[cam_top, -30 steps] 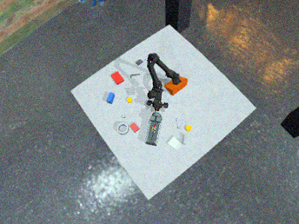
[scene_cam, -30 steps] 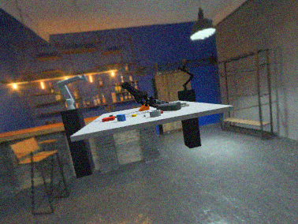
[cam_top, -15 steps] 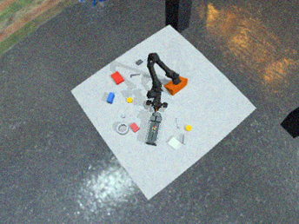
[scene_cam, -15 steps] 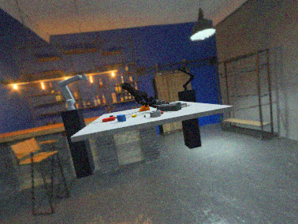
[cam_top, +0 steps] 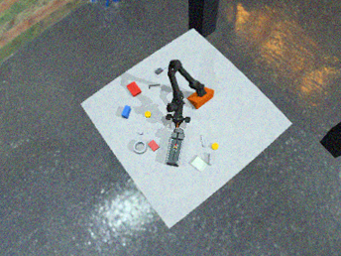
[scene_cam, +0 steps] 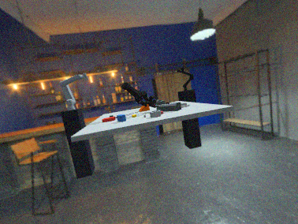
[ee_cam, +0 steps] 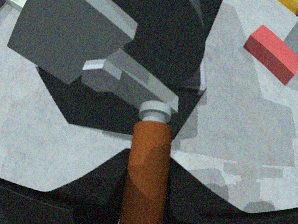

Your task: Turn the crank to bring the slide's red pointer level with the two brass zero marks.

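Where the crank's orange handle (ee_cam: 150, 165) stands: between the jaws (cam_top: 178, 124) | jaws: clenched on it

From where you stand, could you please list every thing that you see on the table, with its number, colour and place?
machine: one, dark grey, near table middle
crank handle: one, orange-brown, between the fingers
red blocks: two, one beside the machine, one farther away
blue block: one, near the left edge in the top view
yellow pieces: two, either side of the machine
ring: one, grey, beside the nearer red block
pale square piece: one, beside the machine
small grey pieces: several, scattered, unclear
orange block: one, beside the arm
arm: one, black, above the table
hand: one, black, closed on the crank handle
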You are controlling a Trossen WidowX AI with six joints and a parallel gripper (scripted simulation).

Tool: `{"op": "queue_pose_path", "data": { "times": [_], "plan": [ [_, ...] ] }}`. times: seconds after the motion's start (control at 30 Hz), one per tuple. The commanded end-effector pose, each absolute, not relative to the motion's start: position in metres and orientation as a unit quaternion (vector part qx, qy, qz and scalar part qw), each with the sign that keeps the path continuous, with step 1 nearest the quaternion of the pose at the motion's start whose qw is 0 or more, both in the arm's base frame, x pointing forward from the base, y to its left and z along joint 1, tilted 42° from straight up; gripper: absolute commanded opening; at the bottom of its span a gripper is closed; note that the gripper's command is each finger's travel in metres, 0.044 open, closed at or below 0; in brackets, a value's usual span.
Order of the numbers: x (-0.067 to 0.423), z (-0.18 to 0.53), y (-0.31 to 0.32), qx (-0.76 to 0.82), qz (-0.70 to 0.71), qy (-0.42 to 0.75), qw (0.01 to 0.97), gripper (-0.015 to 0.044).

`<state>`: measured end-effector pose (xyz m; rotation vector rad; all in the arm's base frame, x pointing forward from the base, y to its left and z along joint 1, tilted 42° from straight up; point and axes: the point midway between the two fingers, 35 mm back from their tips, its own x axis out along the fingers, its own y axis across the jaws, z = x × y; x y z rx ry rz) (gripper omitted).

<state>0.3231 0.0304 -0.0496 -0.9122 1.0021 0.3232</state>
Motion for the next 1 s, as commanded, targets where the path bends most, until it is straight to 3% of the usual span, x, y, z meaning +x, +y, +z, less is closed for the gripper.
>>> {"op": "queue_pose_path", "data": {
  "times": [0.0, 0.97],
  "plan": [
    [0.327, -0.041, 0.031, -0.423, 0.144, 0.455, 0.77, 0.0],
    [0.324, -0.018, 0.057, -0.422, 0.145, 0.454, 0.771, 0.0]
  ]
}}
